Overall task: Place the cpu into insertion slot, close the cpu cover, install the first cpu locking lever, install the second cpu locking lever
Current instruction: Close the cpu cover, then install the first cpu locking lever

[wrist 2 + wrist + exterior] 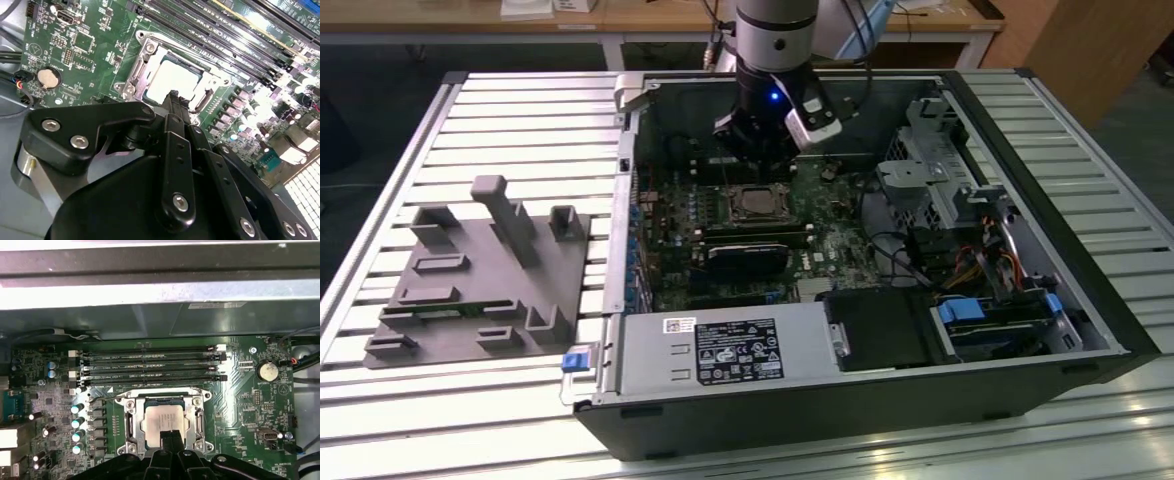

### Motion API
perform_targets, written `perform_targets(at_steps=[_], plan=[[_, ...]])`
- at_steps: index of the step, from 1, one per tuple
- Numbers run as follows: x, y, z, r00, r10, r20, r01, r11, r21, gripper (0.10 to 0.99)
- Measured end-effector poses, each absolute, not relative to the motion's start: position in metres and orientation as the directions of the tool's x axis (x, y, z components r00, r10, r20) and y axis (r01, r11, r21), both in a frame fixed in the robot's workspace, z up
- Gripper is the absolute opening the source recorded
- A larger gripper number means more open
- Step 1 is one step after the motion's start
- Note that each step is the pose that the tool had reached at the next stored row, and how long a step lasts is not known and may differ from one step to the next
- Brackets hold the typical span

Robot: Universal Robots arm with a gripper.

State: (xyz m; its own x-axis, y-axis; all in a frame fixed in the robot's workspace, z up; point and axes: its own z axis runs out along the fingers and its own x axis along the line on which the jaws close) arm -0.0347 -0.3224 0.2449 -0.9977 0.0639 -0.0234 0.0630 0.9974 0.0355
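Observation:
The cpu (162, 419) lies flat in the insertion slot (127, 446) on the green motherboard, its silvery top showing in both wrist views (170, 80). The cpu cover (131, 415), a thin silver frame, lies down around the chip. A thin wire lever (160, 391) runs along one side of the socket. My gripper (170, 435) hangs just over one edge of the chip, its black fingers (173, 107) pressed together with nothing between them. In the exterior view the gripper (758, 170) stands above the socket (754, 203) inside the open computer case. Whether it touches the chip I cannot tell.
Long black memory slots (150, 365) run beside the socket, and a coin battery (267, 371) sits nearby. A black card (747, 255), the power supply (720, 350) and a drive cage (987, 320) crowd the case. A grey fixture block (480, 280) rests on the slatted table at the exterior view's left.

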Motion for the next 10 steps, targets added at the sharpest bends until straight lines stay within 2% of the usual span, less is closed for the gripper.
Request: perform_targets(at_steps=[10], plan=[[-0.0347, -0.3224, 0.2457, -0.998, 0.064, -0.023, 0.063, 0.997, 0.035, 0.106]])
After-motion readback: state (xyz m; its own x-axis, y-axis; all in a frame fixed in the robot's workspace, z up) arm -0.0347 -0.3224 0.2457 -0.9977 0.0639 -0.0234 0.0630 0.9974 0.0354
